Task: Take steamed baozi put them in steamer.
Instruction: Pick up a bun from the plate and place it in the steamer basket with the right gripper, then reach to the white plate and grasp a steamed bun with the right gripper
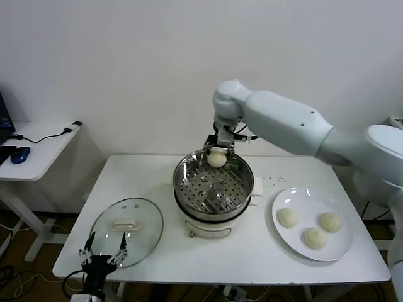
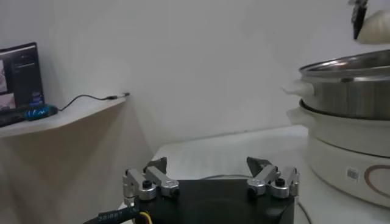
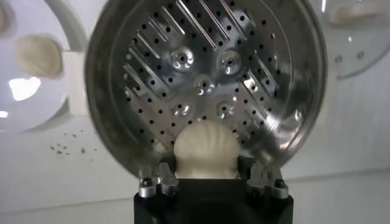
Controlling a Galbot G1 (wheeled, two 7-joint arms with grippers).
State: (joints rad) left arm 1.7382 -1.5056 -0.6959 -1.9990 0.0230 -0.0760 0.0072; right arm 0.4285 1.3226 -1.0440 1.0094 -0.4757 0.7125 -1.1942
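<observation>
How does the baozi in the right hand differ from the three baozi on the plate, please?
The held baozi is clamped in the right hand above the steamer at its far rim; the three plate baozi rest on the white plate to the steamer's right. The held one is alone; the plate ones cluster together. All are round and cream-white.
</observation>
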